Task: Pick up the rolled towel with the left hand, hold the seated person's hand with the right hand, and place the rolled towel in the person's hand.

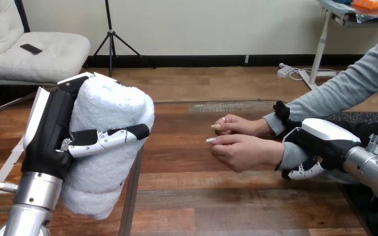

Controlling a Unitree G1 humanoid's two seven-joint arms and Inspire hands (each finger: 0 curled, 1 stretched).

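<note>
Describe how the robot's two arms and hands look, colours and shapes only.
The left hand is black with a flat white shell along its back and a thumb of black and white segments. The left forearm is a silver cylinder. The right hand is black too, under a rounded white shell, with white-and-black fingers, on a silver right forearm.
</note>
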